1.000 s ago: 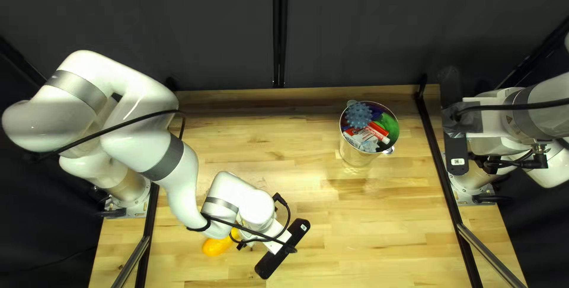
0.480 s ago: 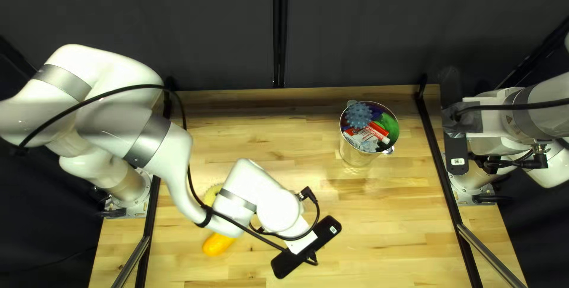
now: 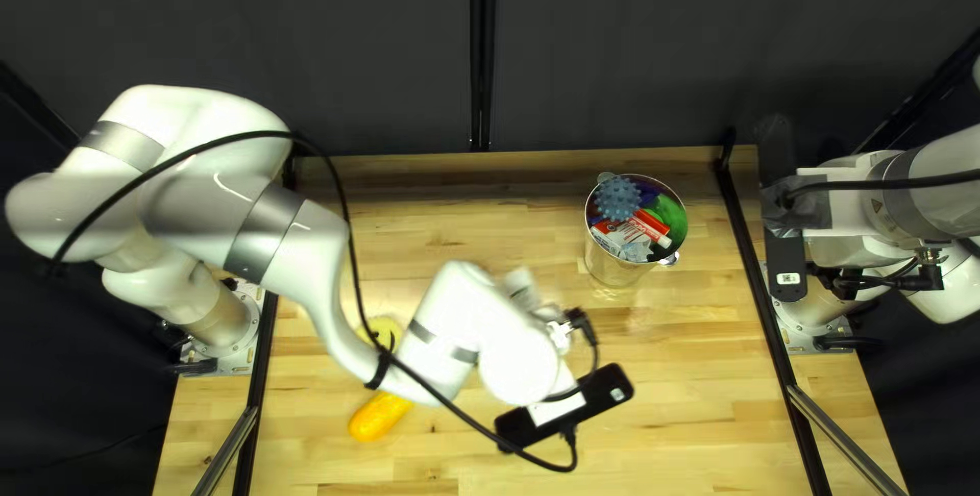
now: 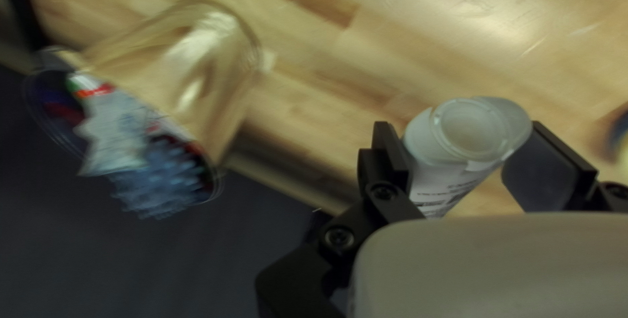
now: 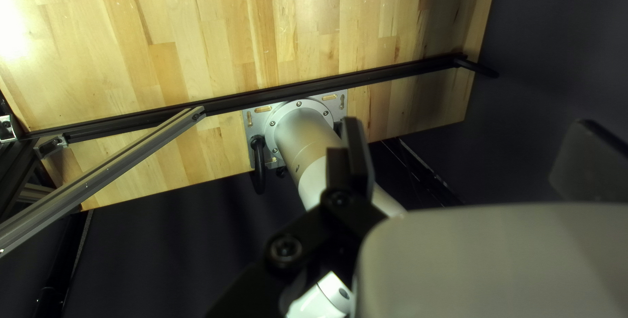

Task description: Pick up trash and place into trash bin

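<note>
My left gripper (image 3: 554, 325) hangs over the table, mostly hidden by its wrist, with a white bottle (image 3: 523, 288) poking out on the bin's side. From the left wrist view, the left gripper (image 4: 461, 144) has both fingers against the white bottle (image 4: 448, 161), cap end facing the camera. The clear bin (image 3: 615, 266) holds a spiky blue ball, a red-and-white packet and green stuff; in the left wrist view the bin (image 4: 226, 63) is off beside the gripper. My right gripper (image 3: 812, 212) is parked at the right; in its wrist view the right gripper (image 5: 468, 161) stands open and empty.
An orange elongated object (image 3: 378, 416) and a yellow round object (image 3: 385, 332) lie on the table (image 3: 694, 404) near the left forearm, which partly covers them. A black rail (image 3: 761, 282) runs before the right arm's base.
My left arm has swung its gripper rightward across the table, carrying the bottle and turning its wrist. More of the orange and yellow objects shows. The right arm and bin have stayed put.
</note>
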### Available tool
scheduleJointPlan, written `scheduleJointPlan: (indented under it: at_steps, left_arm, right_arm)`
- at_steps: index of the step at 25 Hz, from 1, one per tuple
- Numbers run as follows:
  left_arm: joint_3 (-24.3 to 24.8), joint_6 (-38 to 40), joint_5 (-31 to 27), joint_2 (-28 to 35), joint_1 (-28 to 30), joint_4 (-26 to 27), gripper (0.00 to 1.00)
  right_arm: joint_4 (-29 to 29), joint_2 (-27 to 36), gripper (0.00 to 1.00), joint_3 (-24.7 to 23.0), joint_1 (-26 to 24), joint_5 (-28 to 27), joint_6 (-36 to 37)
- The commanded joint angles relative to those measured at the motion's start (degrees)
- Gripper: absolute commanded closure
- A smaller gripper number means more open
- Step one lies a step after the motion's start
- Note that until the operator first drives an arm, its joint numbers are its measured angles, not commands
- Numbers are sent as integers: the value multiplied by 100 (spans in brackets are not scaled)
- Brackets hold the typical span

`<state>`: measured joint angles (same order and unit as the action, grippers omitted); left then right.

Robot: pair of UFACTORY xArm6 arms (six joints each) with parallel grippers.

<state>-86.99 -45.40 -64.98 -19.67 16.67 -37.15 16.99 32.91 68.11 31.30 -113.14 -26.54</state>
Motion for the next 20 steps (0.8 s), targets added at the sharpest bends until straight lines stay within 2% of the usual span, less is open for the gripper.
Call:
scheduleJointPlan:
  at_steps: [1,6,14,17,20]
  left_arm:
    - [-248,-630,457,-263,-328,-320,100]
    - [-629,-1653,946,-589,-633,-172,100]
    - [-1622,-2856,997,-1260,-878,347,100]
    - [-1681,-3129,1117,-1300,-973,482,100]
    - [-1495,-3374,1414,-1212,-1100,612,100]
  right_arm:
    - [0,0,0,0,0,0,0]
    - [0,0,0,0,0,0,0]
    - [0,0,0,0,0,0,0]
    - [0,0,0,0,0,0,0]
    - [0,0,0,0,0,0,0]
